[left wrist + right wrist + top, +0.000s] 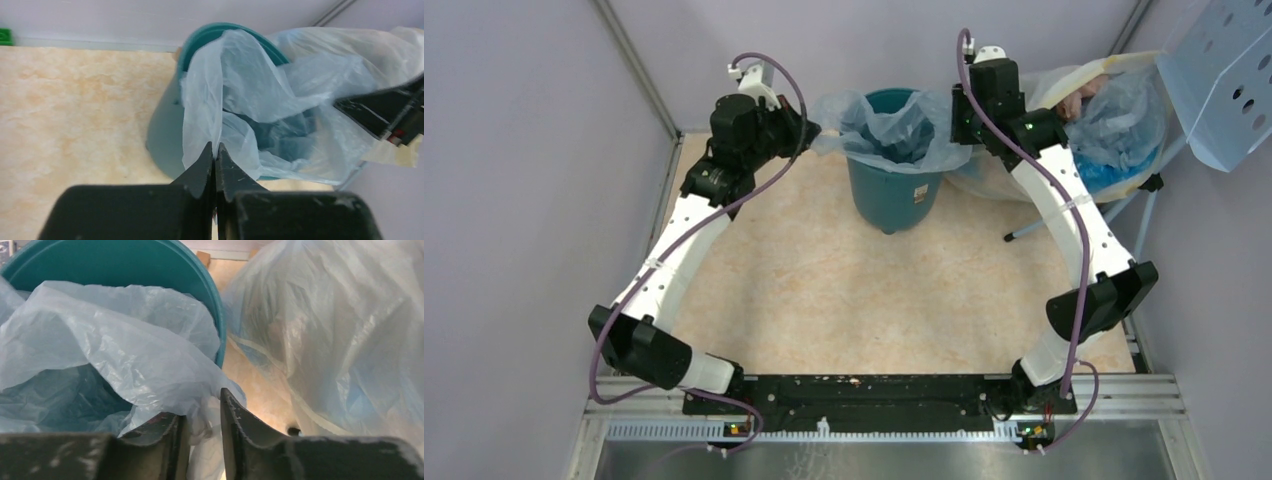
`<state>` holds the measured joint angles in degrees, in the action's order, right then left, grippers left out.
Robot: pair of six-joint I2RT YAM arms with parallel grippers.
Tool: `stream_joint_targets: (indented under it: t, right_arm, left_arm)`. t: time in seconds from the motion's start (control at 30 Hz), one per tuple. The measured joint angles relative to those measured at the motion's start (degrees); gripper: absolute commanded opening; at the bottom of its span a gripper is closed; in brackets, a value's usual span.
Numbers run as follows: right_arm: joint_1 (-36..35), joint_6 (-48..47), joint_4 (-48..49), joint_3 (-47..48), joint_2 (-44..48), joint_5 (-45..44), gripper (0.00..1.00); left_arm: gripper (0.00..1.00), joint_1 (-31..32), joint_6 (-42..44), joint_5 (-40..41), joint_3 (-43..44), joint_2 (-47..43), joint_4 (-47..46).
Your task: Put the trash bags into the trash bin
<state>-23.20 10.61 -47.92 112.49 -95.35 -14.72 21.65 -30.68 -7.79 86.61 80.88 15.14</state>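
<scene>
The dark-teal trash bin (pixel 892 195) stands upright at the back middle of the table. The pale-blue trash bag (pixel 894 135) is spread over its mouth, sagging inside and hanging over the rim on both sides. My left gripper (pixel 812 130) is at the bin's left rim; in the left wrist view it (pixel 215 150) is shut on a fold of the bag (pixel 240 85) beside the bin (pixel 165 135). My right gripper (pixel 964 135) is at the right rim; in its wrist view the jaws (pixel 200 405) stand narrowly apart with bag film (pixel 100 340) between them, outside the bin (pixel 125 265).
The big yellowish translucent sack (pixel 1114 130) stuffed with bags lies right of the bin, close to my right gripper, and fills the right of the right wrist view (pixel 340 330). A pale-blue perforated panel (pixel 1224 80) on a thin stand (pixel 1034 228) is at the far right. Walls enclose the table.
</scene>
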Motion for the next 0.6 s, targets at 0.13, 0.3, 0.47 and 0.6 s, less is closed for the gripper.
stream_joint_targets:
  t: [0.13,0.3,0.47,0.6]
  right_arm:
    - [0.02,-0.22,-2.45,0.00,0.46,-2.05,0.58]
    - [0.02,0.00,-3.21,-3.37,4.44,-1.40,0.57]
    - [0.00,0.74,-4.46,-4.98,9.57,-0.26,0.15]
    - [0.04,1.14,-5.27,-5.31,12.22,-2.47,0.00]
  left_arm:
    - [0.00,-5.35,0.61,-3.91,2.38,1.79,2.82]
    - [0.00,-8.81,0.61,-8.13,2.60,1.88,4.46]
    - [0.00,-9.55,0.59,-13.94,3.87,1.88,7.28]
    - [0.00,-12.02,0.61,-17.46,7.65,1.90,10.03]
